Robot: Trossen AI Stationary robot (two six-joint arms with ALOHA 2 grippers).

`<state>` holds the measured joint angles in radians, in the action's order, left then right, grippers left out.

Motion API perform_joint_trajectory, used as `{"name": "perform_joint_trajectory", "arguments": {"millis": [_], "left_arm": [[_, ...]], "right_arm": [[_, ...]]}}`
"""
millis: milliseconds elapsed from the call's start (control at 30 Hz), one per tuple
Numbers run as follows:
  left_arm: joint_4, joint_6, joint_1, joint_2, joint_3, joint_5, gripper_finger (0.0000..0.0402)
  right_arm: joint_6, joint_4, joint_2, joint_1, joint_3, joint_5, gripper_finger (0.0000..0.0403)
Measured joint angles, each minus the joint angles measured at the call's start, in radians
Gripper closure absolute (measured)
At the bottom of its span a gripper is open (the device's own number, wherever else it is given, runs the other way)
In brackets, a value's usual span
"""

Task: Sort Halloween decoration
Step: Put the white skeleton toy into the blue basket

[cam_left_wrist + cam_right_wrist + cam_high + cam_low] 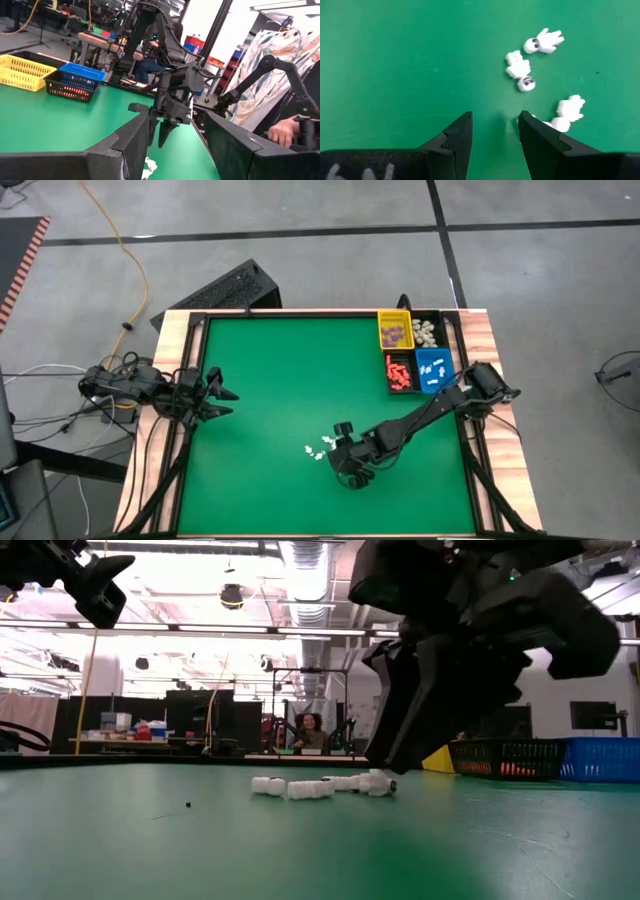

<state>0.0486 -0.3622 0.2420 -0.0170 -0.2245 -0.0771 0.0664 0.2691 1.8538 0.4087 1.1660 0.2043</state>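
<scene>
**White ghosts loose on green, right arm low over them**

Green counter in the middle of the high view. Small cluster of white ghost trinkets lying loose at lower centre. Right gripper down just beside them, fingers spread with only bare green between, pinching nothing; one ghost touching or tucked behind a fingertip, cannot tell which. Left gripper parked at the left edge, well apart from the ghosts, fingers partly open, holding nothing. Up at upper right, four bins together: purple pieces in the yellow bin, cream ones in the black bin, orange-red pieces in another, white ones in the blue bin.
</scene>
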Motion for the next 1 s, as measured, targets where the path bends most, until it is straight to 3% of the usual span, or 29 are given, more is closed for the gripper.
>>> {"name": "perform_joint_trajectory", "arguments": {"millis": [333,667,1000], "left_arm": [[0.021,-0.001,0.000,0.000,0.000,-0.017,0.0221],[0.070,-0.011,0.000,0.000,0.000,-0.017,0.0221],[0.076,-0.053,0.000,-0.002,0.000,-0.017,0.0221]], "right_arm": [[-0.049,-0.001,0.000,-0.058,0.000,-0.018,0.0226],[-0.014,-0.033,0.077,-0.017,0.003,-0.045,0.0226],[0.026,0.019,0.064,-0.005,0.003,-0.015,0.0227]]}}
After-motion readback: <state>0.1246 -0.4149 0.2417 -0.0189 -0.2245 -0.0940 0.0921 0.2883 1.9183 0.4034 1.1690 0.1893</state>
